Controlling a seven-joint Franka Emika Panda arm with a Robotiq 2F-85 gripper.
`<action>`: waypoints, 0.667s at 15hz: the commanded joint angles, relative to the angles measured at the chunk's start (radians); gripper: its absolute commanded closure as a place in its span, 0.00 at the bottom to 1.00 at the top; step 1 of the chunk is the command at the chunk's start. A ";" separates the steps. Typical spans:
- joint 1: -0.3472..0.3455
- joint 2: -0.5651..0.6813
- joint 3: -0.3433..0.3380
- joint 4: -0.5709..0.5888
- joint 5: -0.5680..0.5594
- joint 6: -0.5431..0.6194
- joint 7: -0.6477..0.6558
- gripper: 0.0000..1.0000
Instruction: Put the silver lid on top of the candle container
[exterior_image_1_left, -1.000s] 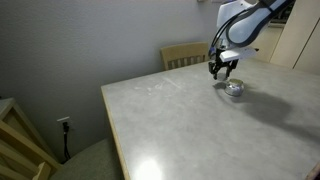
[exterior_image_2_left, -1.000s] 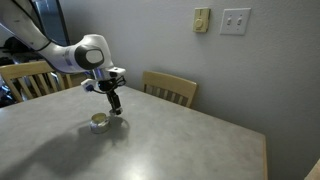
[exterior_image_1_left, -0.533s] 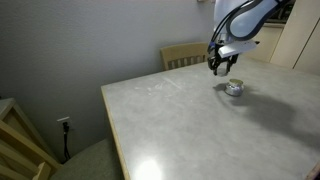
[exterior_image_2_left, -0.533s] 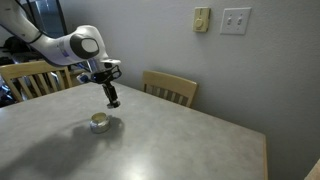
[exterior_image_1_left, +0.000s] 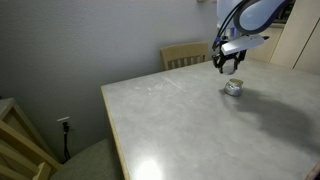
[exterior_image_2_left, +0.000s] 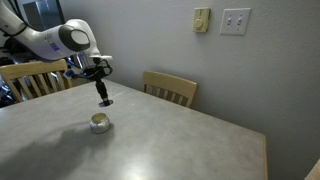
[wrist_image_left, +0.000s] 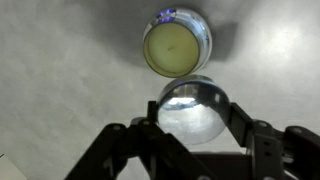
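In the wrist view the silver lid (wrist_image_left: 190, 120) is a shiny round disc pinched edge to edge by my gripper (wrist_image_left: 193, 102), which is shut on it. Just beyond it the candle container (wrist_image_left: 177, 42) stands uncovered on the table, its pale yellow wax showing. In both exterior views my gripper (exterior_image_1_left: 228, 66) (exterior_image_2_left: 104, 101) hangs in the air a short way above the table. The candle container (exterior_image_1_left: 233, 88) (exterior_image_2_left: 99, 123) sits below it and slightly to one side. The lid looks small in those views.
The pale table (exterior_image_1_left: 180, 125) (exterior_image_2_left: 190, 145) is bare round the candle. Wooden chairs (exterior_image_1_left: 185, 55) (exterior_image_2_left: 170, 88) stand at its far edge against the wall, and one more chair (exterior_image_2_left: 35, 78) stands behind the arm. A wooden frame (exterior_image_1_left: 20, 145) is beside the table's near corner.
My gripper has risen and drifted sideways toward the candle container, carrying the lid. The container has stayed where it was.
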 joint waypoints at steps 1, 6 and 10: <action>-0.053 -0.089 0.044 -0.099 -0.007 0.009 -0.013 0.56; -0.118 -0.108 0.104 -0.165 0.029 0.036 -0.091 0.56; -0.134 -0.104 0.112 -0.215 0.022 0.084 -0.097 0.56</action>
